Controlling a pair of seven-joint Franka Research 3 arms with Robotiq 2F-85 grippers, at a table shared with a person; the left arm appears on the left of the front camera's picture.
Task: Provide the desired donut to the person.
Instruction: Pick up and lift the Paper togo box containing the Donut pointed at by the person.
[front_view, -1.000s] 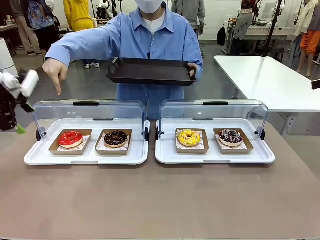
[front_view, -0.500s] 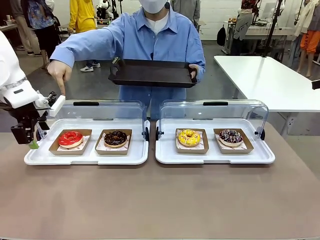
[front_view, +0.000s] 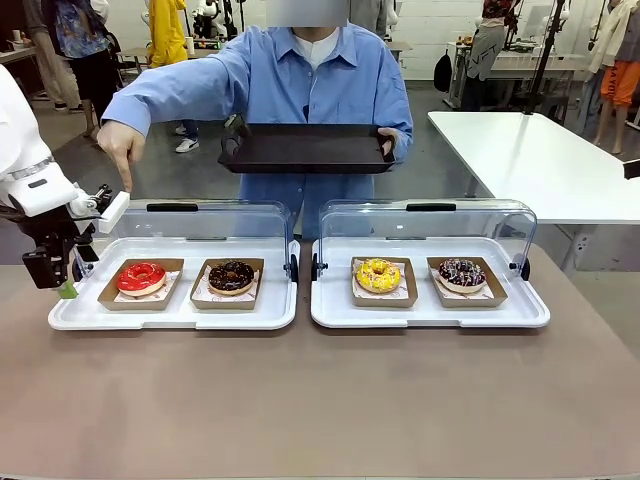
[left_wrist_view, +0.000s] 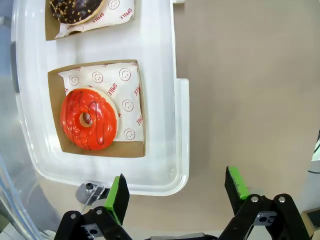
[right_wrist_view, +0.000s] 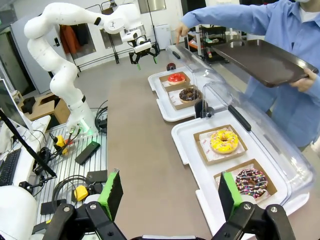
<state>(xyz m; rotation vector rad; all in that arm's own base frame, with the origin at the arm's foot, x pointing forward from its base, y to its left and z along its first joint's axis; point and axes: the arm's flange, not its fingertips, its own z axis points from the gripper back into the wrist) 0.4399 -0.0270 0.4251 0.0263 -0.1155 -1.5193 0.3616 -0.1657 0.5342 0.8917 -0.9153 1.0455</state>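
Observation:
The person in a light blue shirt stands across the table, holding a dark tray in one hand. The other hand points a finger down over the red-glazed donut. That donut sits in a brown paper tray at the left end of the left white tray. My left gripper hangs open just left of this tray's end. In the left wrist view the red donut lies up and left of my open left gripper. My right gripper is open over the table.
A chocolate donut sits beside the red one. The right white tray holds a yellow donut and a dark sprinkled donut. Clear lids stand raised behind both trays. Bare tabletop lies in front.
My left arm has swung in and down from the far left to the left tray's end, then held still. The person's pointing hand has stayed over the red donut.

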